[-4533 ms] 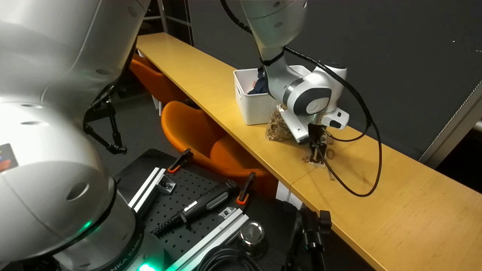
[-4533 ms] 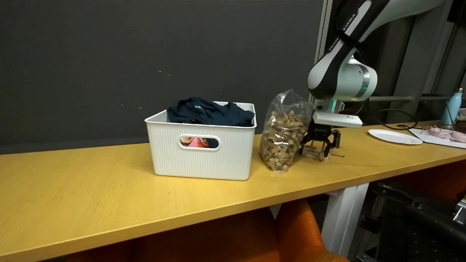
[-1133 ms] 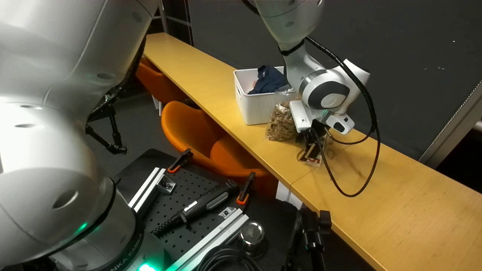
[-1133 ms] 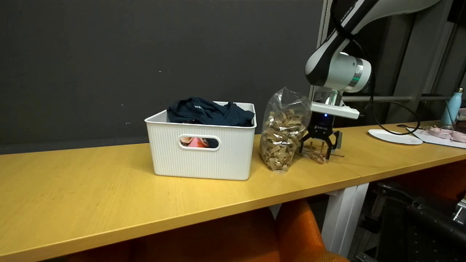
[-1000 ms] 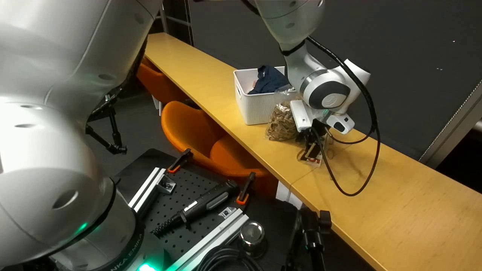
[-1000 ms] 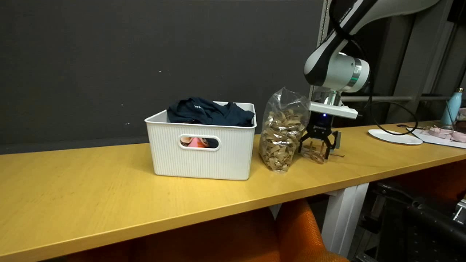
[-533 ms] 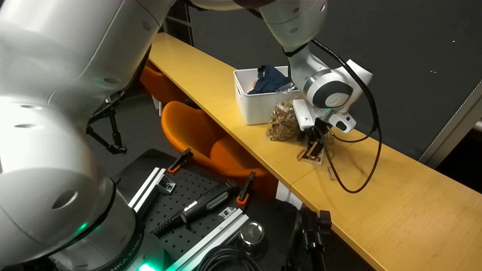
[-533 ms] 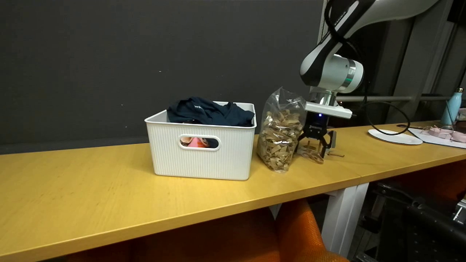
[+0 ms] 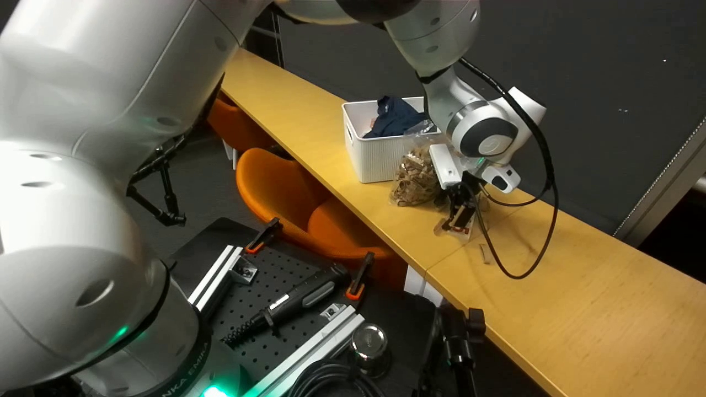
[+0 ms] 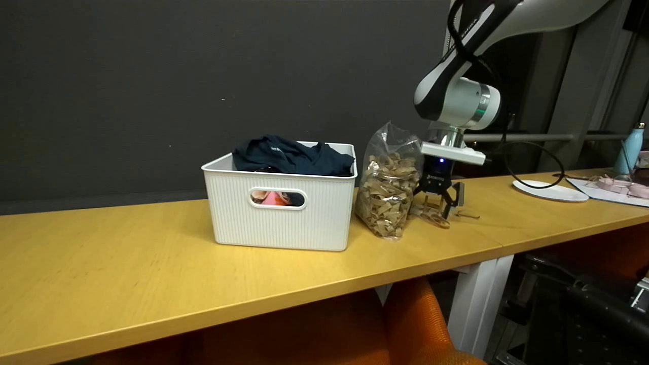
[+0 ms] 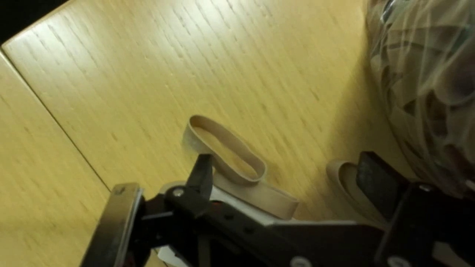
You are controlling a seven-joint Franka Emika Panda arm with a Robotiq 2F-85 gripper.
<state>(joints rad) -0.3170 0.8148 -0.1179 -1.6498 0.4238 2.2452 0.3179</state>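
Note:
My gripper (image 11: 285,159) stands open low over the table, with nothing held between its fingers. In the wrist view a tan rubber-band loop (image 11: 239,148) lies by the left fingertip, overlapping a flattened tan band (image 11: 265,198). Another tan band (image 11: 333,171) is partly covered by the right finger (image 11: 380,181). A clear bag (image 11: 426,74) stuffed with such bands stands close on that side; whether the finger touches it I cannot tell. The bag (image 10: 388,197) hides part of the gripper in an exterior view. Something white (image 11: 245,204) lies partly beneath the gripper.
A white basket (image 10: 279,228) holding a dark blue cloth (image 10: 294,157) is beside the bag. A loose band (image 9: 485,253) lies near the table seam. Farther along are a white plate (image 10: 550,192) and a blue bottle (image 10: 630,149). A black cable (image 9: 543,242) loops from the wrist.
Over the last second my gripper has shifted toward the bag and basket, staying open. The bag has moved slightly toward the basket. Earlier, the wrist was tilted differently.

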